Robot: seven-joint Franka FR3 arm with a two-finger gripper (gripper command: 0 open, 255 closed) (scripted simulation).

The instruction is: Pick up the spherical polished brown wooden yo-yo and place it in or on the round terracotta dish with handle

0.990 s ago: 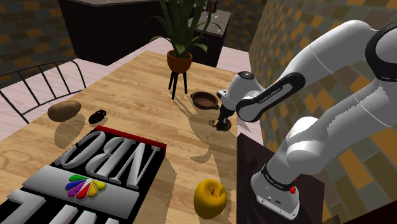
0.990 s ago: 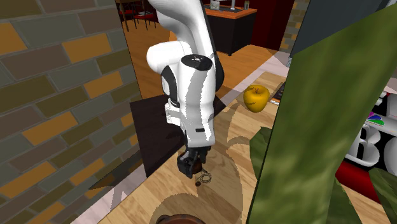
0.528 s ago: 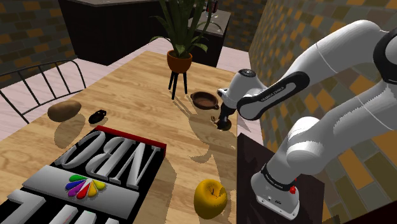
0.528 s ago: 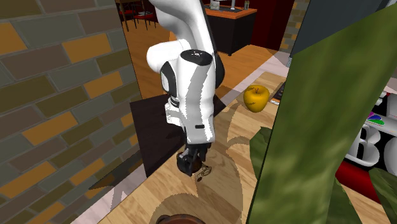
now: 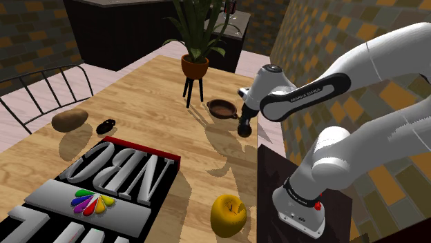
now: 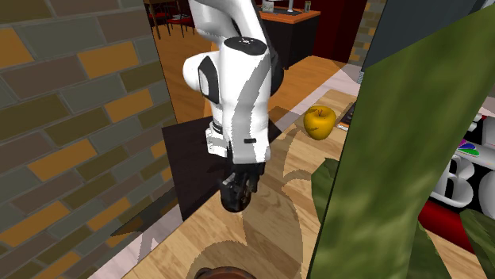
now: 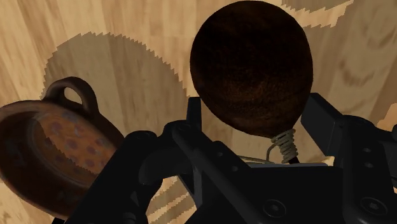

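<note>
tool point(image 7: 254, 119): clamping both fingers on the dark brown yo-yo point(image 7: 251, 63).
yo-yo: hanging above the worktop point(image 5: 138, 103).
dish point(image 7: 57, 153): sitting nearby on the worktop.

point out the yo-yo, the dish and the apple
yo-yo point(image 7: 251, 67): wrist view, middle of its dark round body
dish point(image 7: 67, 149): wrist view, bare inner floor
apple point(image 5: 228, 214): shoulder view, middle of its yellow skin

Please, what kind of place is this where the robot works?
Probably a dining area in a house: a wooden table carrying a potted plant and an apple, with brick walls around.
</note>
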